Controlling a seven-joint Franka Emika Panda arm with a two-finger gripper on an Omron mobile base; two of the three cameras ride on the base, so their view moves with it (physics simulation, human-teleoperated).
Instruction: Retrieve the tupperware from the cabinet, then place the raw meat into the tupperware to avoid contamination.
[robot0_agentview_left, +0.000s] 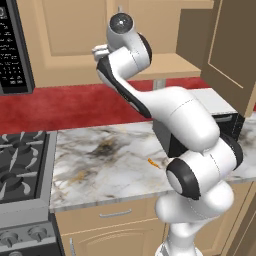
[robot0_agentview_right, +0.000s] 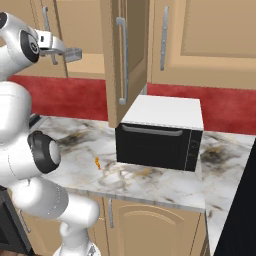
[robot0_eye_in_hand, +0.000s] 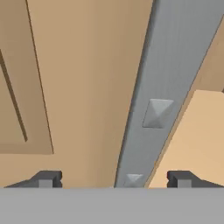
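Two-finger gripper (robot0_eye_in_hand: 113, 180) jaws spread wide, grasping nothing, straddling the grey handle on the door of the light-tan wooden wall cabinet (robot0_agentview_right: 130, 30). From the right base view, the door handle sits at the fingertips. Open cabinet door (robot0_agentview_right: 122, 60) hangs just right of it. Tiny orange-red raw meat sliver (robot0_agentview_right: 97, 162) lies on the marble counter (robot0_agentview_right: 165, 185) below, left of the black white-topped microwave (robot0_agentview_right: 160, 132).

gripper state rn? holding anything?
gripper: open, fingers spread either side of the cabinet door handle, not clamped on it; nothing held yet.
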